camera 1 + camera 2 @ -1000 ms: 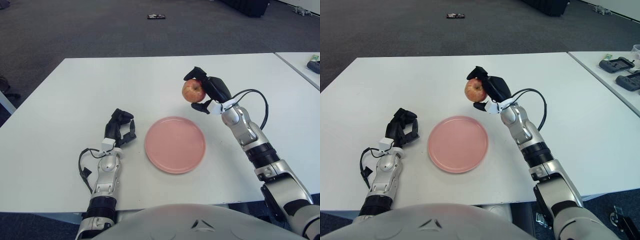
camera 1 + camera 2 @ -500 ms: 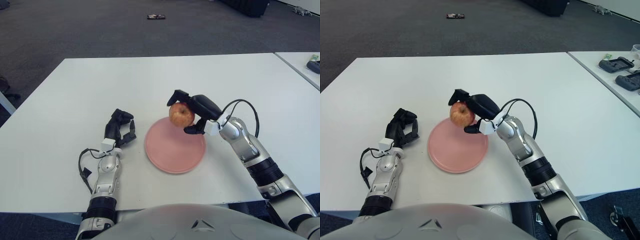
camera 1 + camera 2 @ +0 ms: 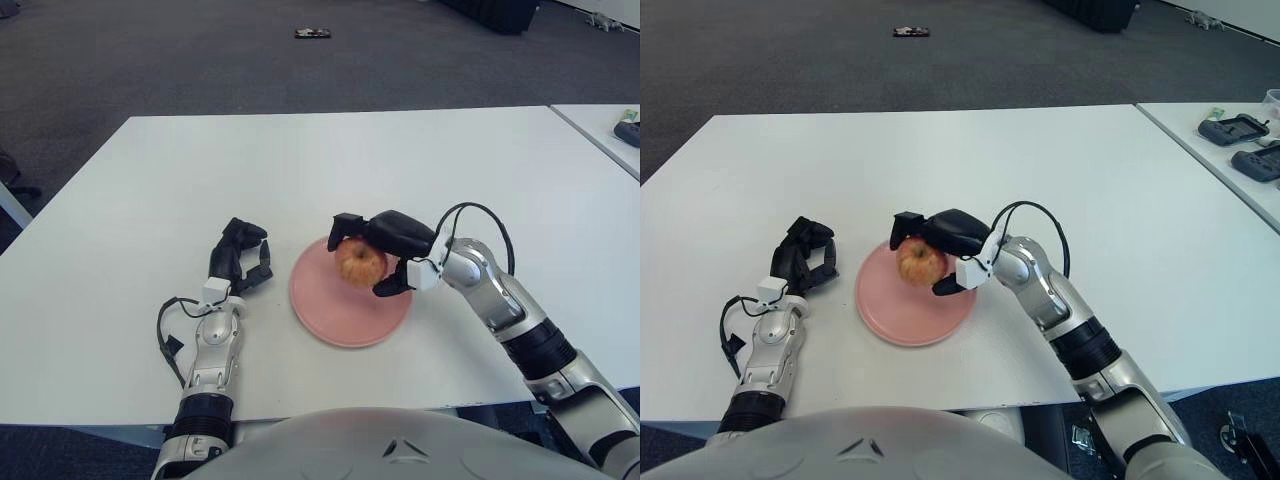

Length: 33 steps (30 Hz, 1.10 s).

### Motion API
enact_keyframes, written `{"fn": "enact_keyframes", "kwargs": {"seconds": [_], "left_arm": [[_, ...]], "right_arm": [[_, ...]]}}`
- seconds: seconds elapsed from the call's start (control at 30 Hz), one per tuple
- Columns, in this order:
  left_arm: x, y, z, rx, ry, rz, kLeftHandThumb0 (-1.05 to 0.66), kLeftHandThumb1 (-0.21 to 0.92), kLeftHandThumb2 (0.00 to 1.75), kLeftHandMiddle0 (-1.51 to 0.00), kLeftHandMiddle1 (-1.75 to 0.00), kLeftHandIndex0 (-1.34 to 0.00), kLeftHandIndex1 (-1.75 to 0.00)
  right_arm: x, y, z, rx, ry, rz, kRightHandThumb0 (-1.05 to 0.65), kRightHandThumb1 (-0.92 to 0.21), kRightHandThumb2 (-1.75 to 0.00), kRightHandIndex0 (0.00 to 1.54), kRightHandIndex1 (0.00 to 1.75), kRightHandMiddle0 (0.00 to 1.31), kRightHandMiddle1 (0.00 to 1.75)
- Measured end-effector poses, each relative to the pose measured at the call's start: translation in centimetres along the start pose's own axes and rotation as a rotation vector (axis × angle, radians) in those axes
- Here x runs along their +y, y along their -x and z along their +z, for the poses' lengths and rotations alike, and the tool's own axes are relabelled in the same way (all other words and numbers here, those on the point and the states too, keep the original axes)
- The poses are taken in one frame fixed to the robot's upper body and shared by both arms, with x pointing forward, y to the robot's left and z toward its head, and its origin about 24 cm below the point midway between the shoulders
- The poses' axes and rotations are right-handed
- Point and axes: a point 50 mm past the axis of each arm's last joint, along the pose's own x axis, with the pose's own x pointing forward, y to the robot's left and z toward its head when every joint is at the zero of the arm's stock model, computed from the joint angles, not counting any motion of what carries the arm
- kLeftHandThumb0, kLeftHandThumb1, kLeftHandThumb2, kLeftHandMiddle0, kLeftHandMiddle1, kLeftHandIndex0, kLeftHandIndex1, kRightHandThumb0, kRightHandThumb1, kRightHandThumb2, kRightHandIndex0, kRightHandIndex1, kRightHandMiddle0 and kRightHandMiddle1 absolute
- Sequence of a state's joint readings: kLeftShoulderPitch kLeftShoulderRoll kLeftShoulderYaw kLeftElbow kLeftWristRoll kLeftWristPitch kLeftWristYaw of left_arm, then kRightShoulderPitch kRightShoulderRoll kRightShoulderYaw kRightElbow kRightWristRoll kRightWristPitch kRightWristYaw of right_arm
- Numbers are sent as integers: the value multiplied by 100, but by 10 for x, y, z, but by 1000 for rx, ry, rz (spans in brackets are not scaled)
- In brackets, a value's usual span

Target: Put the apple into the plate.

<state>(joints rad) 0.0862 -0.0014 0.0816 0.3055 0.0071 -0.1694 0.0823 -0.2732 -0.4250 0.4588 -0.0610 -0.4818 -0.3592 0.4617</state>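
Note:
A red-yellow apple [image 3: 360, 263] is in my right hand [image 3: 375, 248], whose fingers wrap around it from above and the right. The apple is low over the pink plate [image 3: 345, 318], at or just above the plate's far half; I cannot tell whether it touches. The plate lies on the white table in front of me. My left hand [image 3: 240, 256] rests on the table to the left of the plate, fingers curled, holding nothing.
The white table [image 3: 150, 180] spreads wide around the plate. A second table [image 3: 1240, 130] with dark devices stands at the far right. A small dark object [image 3: 312, 34] lies on the floor beyond the table.
My right hand has carried the apple from high behind the plate's right side, down and to the left, onto the plate's area. The left hand has not moved.

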Motion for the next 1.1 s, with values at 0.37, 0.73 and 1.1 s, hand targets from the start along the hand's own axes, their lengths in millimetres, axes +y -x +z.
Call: {"fn": "enact_keyframes", "kwargs": {"seconds": [0.37, 0.73, 1.1], "left_arm": [[0, 0, 0, 0, -2, 0, -43, 46, 115, -92, -175, -49, -175], [0, 0, 1, -3, -6, 0, -43, 46, 115, -91, -175, -49, -175], [0, 0, 1, 0, -5, 5, -43, 46, 115, -88, -175, -50, -175]], "right_arm": [[24, 0, -6, -7, 101, 85, 0, 6, -172, 94, 165, 66, 175], [30, 1, -8, -12, 173, 93, -1, -18, -146, 69, 174, 52, 169], [30, 0, -8, -71, 227, 96, -54, -34, -114, 1, 74, 1, 92]]}}
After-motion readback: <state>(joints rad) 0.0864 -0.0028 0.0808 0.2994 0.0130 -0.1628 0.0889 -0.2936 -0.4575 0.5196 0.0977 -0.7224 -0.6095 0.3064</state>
